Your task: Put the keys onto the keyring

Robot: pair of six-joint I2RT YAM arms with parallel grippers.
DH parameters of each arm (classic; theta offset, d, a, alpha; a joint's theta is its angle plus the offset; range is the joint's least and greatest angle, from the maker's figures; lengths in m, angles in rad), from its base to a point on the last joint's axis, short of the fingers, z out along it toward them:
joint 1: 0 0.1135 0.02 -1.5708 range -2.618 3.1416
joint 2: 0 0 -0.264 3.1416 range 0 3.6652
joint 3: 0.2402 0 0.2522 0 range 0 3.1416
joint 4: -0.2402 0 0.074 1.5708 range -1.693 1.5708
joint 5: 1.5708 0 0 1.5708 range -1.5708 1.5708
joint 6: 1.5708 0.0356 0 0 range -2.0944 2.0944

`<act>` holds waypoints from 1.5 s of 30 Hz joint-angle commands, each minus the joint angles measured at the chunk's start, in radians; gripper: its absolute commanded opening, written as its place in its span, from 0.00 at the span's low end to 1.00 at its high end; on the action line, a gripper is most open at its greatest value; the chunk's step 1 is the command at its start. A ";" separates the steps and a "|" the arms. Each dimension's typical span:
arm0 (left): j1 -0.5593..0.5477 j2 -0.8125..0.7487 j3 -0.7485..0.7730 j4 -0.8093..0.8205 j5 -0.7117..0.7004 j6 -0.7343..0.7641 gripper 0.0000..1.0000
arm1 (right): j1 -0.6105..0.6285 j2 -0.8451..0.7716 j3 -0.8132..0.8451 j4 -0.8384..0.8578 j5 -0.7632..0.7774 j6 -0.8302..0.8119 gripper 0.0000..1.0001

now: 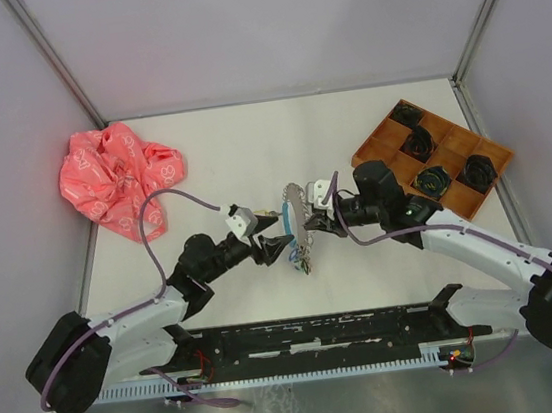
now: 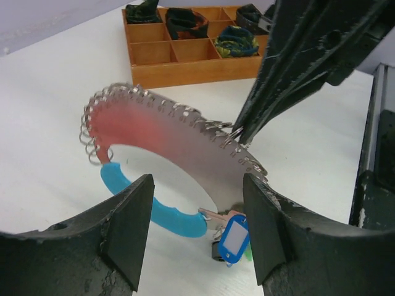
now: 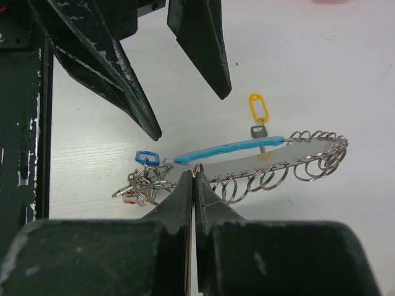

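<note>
A crescent metal plate [image 2: 166,139] edged with several split keyrings and carrying a blue handle [image 2: 154,206] is lifted off the table in the middle [image 1: 297,214]. My right gripper [image 3: 195,177] is shut on one keyring at the plate's edge; its tips show in the left wrist view [image 2: 239,131]. A bunch of keys [image 3: 141,185] with a blue tag [image 2: 233,239] hangs at the plate's near end. A yellow-tagged key [image 3: 259,112] lies on the table left of the plate. My left gripper [image 2: 197,228] is open, its fingers beside the blue handle without touching it.
A wooden compartment tray [image 1: 457,206] holding dark items sits at the right rear. A crumpled pink bag [image 1: 117,181] lies at the left rear. A black rail [image 1: 312,331] runs along the near edge between the arm bases.
</note>
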 commanded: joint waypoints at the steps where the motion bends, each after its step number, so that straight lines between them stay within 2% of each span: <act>1: 0.005 0.063 -0.001 0.133 0.147 0.185 0.66 | 0.000 0.047 0.014 0.031 -0.040 -0.066 0.03; 6: 0.005 0.123 -0.021 0.163 0.230 0.243 0.67 | 0.002 0.129 0.027 -0.040 -0.032 -0.070 0.04; 15: 0.004 0.216 0.000 0.172 0.352 0.324 0.68 | 0.003 0.073 -0.062 0.072 -0.132 -0.137 0.04; 17: 0.003 0.231 0.014 0.170 0.367 0.346 0.66 | 0.002 0.058 -0.061 0.060 -0.147 -0.161 0.05; 22: 0.004 0.247 0.039 0.147 0.384 0.401 0.52 | 0.002 0.033 -0.069 0.054 -0.176 -0.178 0.05; 29: 0.004 0.253 0.072 0.139 0.406 0.407 0.39 | 0.002 0.033 -0.075 0.055 -0.200 -0.191 0.04; 45: 0.004 0.328 0.111 0.152 0.457 0.387 0.29 | 0.002 0.057 -0.077 0.106 -0.189 -0.124 0.02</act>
